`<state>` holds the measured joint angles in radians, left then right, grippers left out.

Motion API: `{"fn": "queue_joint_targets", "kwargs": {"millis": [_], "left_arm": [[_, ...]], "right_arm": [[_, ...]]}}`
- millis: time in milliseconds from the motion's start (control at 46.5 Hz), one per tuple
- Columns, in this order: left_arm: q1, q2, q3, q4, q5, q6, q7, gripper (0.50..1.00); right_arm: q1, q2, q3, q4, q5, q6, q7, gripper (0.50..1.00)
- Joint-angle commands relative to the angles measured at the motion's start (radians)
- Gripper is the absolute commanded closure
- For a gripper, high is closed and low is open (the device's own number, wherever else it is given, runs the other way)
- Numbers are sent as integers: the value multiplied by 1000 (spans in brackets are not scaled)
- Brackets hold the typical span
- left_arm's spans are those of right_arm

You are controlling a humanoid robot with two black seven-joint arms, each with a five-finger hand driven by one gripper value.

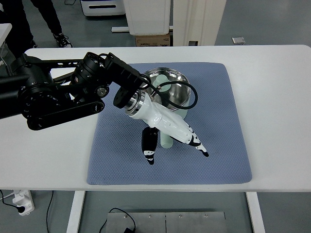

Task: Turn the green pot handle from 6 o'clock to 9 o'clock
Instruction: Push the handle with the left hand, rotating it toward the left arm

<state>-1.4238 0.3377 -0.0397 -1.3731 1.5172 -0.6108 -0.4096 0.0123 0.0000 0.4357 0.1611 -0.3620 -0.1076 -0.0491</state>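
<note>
The green pot [171, 83], with a shiny steel inside, stands on the blue mat [218, 121] at its far middle. Its pale green handle [166, 141] points toward the near edge, at about 6 o'clock. My left hand [176, 154] is white and reaches in from the left over the pot's near rim. Its fingers [192, 138] stretch out straight on the right of the handle and its thumb [149, 148] hangs on the left, so the handle lies between them. I cannot see the fingers closed on it. The hand hides the handle's root.
The mat lies on a white table [277, 97]. A black cable loop [192, 94] from my wrist hangs over the pot. A person's legs [48, 19] stand beyond the far left edge. White furniture and a box [153, 39] stand behind the table.
</note>
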Motion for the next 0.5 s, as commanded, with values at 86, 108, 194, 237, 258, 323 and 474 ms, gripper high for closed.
{"fn": "queue_joint_targets", "kwargs": {"millis": [86,108,194,237,258,323,474], "left_arm": [[-23,3,61,-1,-5,0,0,500],[-27,3,67,-1,-5,0,-1,500],[-35,3,90,0,-6,0,-1,500],[-38,4,101,0,-6,0,0,500],[-40,4,106,0,-6,0,0,500],[-44,6,124,0,-6,0,0,500],[-52,7,135,2,-5,0,0,500]], "right_arm": [[0,0,0,0,0,0,0,500],[0,0,0,0,0,0,0,500],[0,0,0,0,0,0,0,500],[0,0,0,0,0,0,0,500],[0,0,0,0,0,0,0,500],[0,0,0,0,0,0,0,500],[0,0,0,0,0,0,0,500]]}}
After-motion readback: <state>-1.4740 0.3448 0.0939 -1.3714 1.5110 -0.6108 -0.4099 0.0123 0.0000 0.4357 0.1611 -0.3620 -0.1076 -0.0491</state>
